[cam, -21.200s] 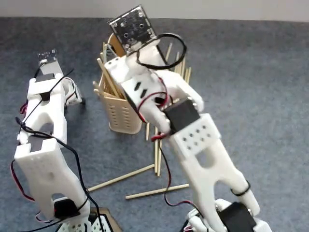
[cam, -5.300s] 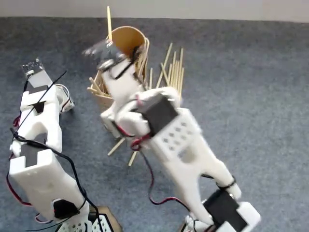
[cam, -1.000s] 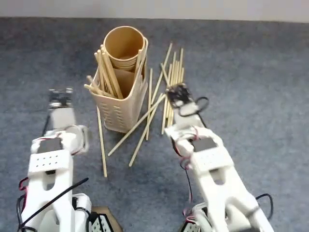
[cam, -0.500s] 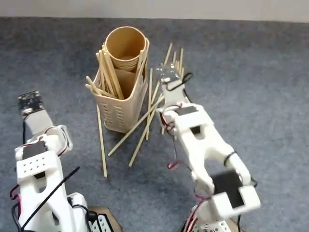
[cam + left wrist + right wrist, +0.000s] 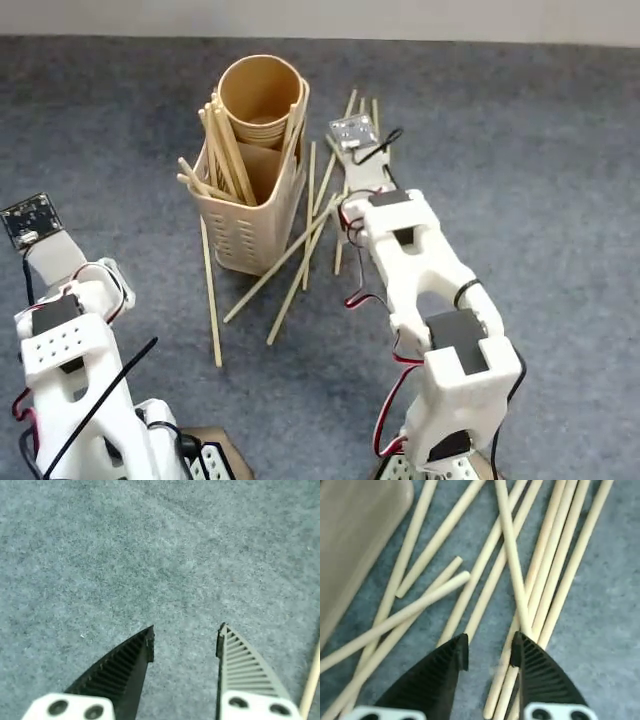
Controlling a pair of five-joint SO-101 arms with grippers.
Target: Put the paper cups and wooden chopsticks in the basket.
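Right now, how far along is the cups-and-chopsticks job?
Done: paper cups sit stacked in the basket, with a bunch of chopsticks standing beside them inside. In hand: nothing; the right gripper is open above the loose chopsticks next to the basket, the left gripper open over bare carpet. Left: that loose pile, plus a single chopstick on the basket's other side.

Left gripper with fingers wide apart; right gripper on outstretched arm, fingers narrowly parted.

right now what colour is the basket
The basket is cream beige; clearest in the high view.
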